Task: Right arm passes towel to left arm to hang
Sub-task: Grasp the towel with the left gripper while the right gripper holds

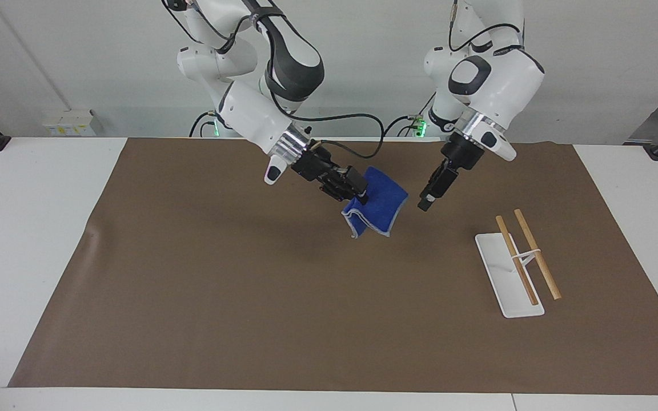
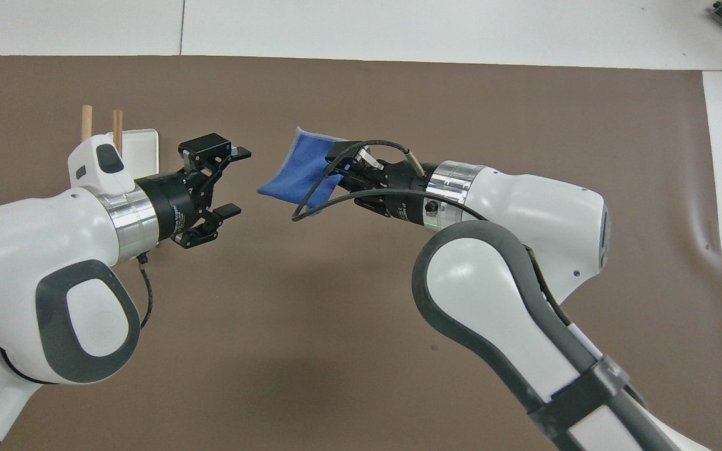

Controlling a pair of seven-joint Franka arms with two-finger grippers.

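Note:
My right gripper [image 1: 356,193] is shut on the bright-blue towel [image 1: 385,204] and holds it in the air over the middle of the brown mat; the towel hangs folded from the fingers. It also shows in the overhead view [image 2: 295,172], with the right gripper [image 2: 343,164] at its edge. My left gripper [image 1: 424,202] is open and empty in the air beside the towel, a short gap from its free edge. In the overhead view the left gripper [image 2: 235,181] points at the towel with its fingers spread.
A white rack base [image 1: 514,285] with two wooden rods [image 1: 536,254] stands on the mat [image 1: 220,297] toward the left arm's end. In the overhead view the left arm hides most of the rack [image 2: 141,141].

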